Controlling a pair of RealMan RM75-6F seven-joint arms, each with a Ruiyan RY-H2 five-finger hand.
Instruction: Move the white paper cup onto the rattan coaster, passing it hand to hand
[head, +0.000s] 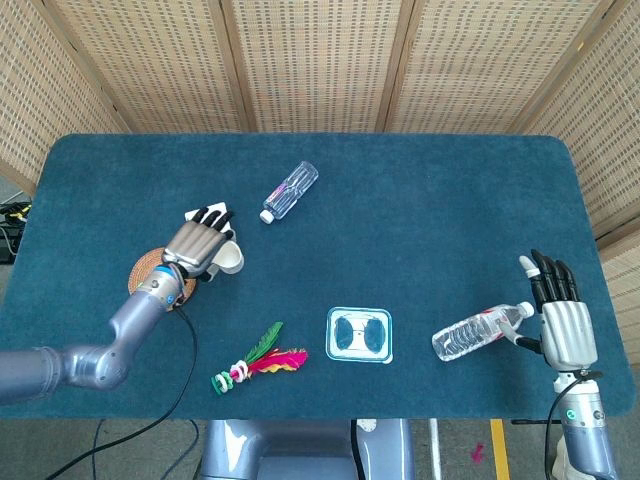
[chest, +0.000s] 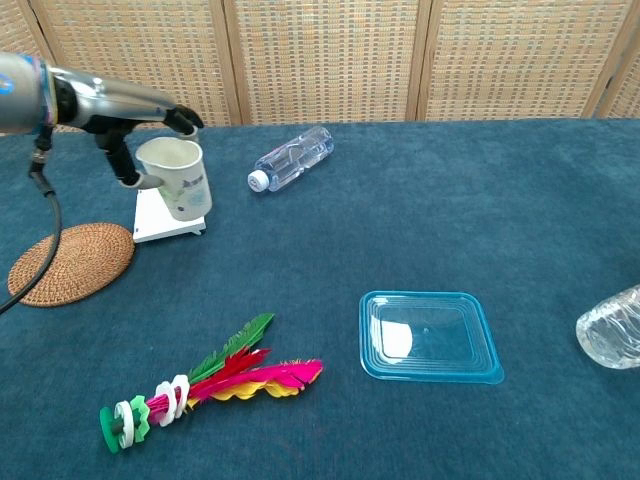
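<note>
My left hand (head: 197, 243) holds the white paper cup (head: 231, 258) by its rim, lifted off the table. In the chest view the cup (chest: 181, 180) hangs slightly tilted in front of a white card (chest: 168, 220), under the left hand (chest: 130, 105). The rattan coaster (chest: 70, 262) lies on the cloth below and left of the cup. In the head view the coaster (head: 140, 275) is partly hidden by my wrist. My right hand (head: 562, 325) stands open at the far right edge with nothing in it; the chest view does not show it.
A clear bottle (head: 291, 190) lies behind the cup. Another bottle (head: 481, 332) lies beside the right hand. A blue plastic lid (chest: 430, 337) sits at centre front, with a feather shuttlecock (chest: 205, 385) at front left. Woven screens close off the back.
</note>
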